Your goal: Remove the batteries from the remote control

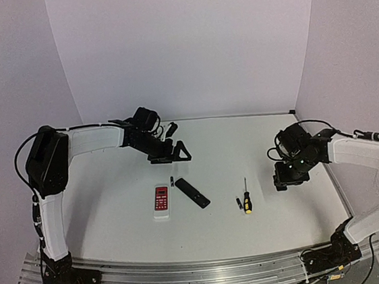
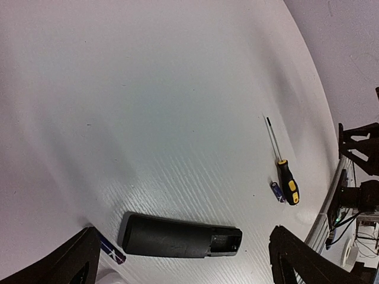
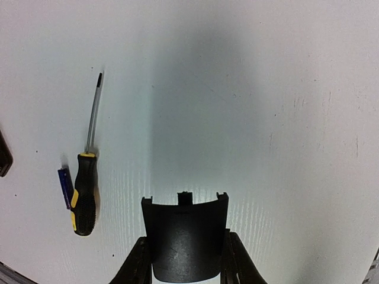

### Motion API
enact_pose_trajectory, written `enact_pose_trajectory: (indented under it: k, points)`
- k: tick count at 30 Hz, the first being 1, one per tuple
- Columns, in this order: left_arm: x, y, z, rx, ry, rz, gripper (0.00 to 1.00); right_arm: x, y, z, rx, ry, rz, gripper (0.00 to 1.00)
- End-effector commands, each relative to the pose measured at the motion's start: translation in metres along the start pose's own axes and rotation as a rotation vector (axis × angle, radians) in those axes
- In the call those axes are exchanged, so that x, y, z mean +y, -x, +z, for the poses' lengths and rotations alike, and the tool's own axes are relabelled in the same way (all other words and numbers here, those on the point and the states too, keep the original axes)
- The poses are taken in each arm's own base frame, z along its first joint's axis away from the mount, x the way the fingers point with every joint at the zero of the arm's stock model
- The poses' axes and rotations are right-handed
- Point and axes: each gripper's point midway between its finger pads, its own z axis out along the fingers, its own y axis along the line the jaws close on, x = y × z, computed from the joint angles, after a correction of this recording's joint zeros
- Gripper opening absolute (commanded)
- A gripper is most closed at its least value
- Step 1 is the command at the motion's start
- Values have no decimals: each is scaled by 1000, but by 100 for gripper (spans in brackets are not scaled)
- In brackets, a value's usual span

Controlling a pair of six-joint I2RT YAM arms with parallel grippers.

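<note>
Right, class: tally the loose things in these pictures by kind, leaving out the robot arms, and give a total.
Slim black rectangular remote control: 1
Wider white remote with red button panel: 1
Small blue cylindrical batteries: 2
Yellow-and-black-handled screwdriver: 1
Curved black plastic battery cover, gripped by the right end effector: 1
Total: 6

obst: white remote [image 1: 161, 202] just beside remote control [image 1: 192, 192], screwdriver [image 1: 247, 198] further R | free: table [image 1: 219, 179] btwn them
</note>
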Motion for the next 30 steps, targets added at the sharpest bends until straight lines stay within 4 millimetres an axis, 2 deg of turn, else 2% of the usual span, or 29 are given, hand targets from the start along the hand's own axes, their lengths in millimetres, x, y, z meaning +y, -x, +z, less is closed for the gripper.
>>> enact_pose_trajectory:
  k: [1, 5, 11, 14, 18, 23, 30]
  points:
    - [-8, -2, 21, 67, -52, 51, 100, 7, -6, -7, 2, 34, -25, 12]
    - [-4, -12, 40, 118, 25, 69, 100, 7, -7, -8, 0, 31, -29, 12]
    - [9, -26, 55, 160, 136, 60, 99, 8, -6, -9, -4, 35, -44, 12]
    - [16, -35, 57, 180, 172, 49, 100, 10, -5, -11, -12, 44, -52, 12]
    - [14, -47, 58, 199, 193, 53, 100, 11, -5, -14, -19, 49, -54, 12]
    - [10, -51, 60, 199, 203, 59, 100, 12, -6, -14, -20, 49, -55, 12]
    - [16, -68, 59, 223, 233, 29, 98, 17, -6, -18, -32, 61, -74, 12]
